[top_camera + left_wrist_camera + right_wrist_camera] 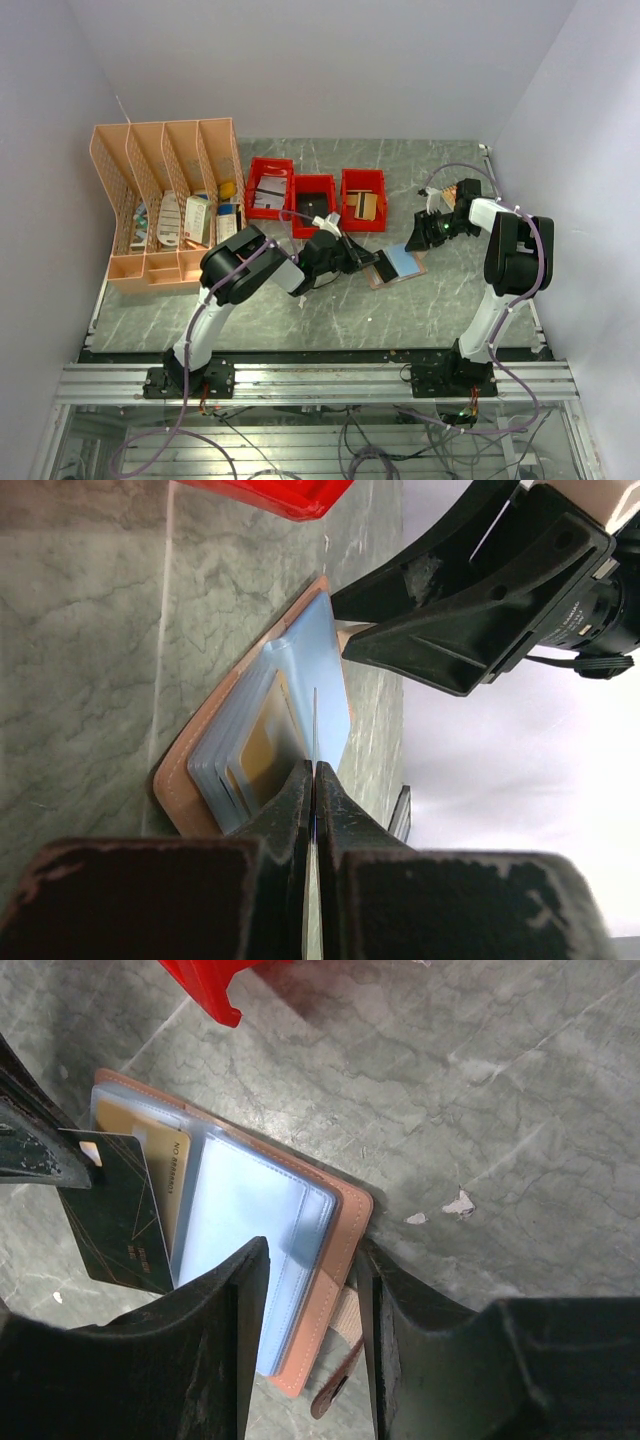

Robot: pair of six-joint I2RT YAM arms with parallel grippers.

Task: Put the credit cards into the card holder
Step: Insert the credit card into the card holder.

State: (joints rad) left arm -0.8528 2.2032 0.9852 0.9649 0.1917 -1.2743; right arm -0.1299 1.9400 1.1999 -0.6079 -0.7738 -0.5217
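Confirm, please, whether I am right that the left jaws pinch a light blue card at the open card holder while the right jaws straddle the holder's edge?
No: the card the left jaws pinch is dark, not light blue; the right wrist view shows it. The rest stands.

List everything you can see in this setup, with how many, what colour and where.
card holder: one, tan with light blue sleeves, open on the table right of centre
dark card: one, dark, held at the card holder's sleeves
gold card: one, gold, inside a sleeve
red bins: three, red, row at back centre
desk organizer: one, peach, back left, holding assorted items
table: one, grey-green marbled
left gripper: one, black, shut on the dark card
right gripper: one, black, fingers either side of the card holder's edge
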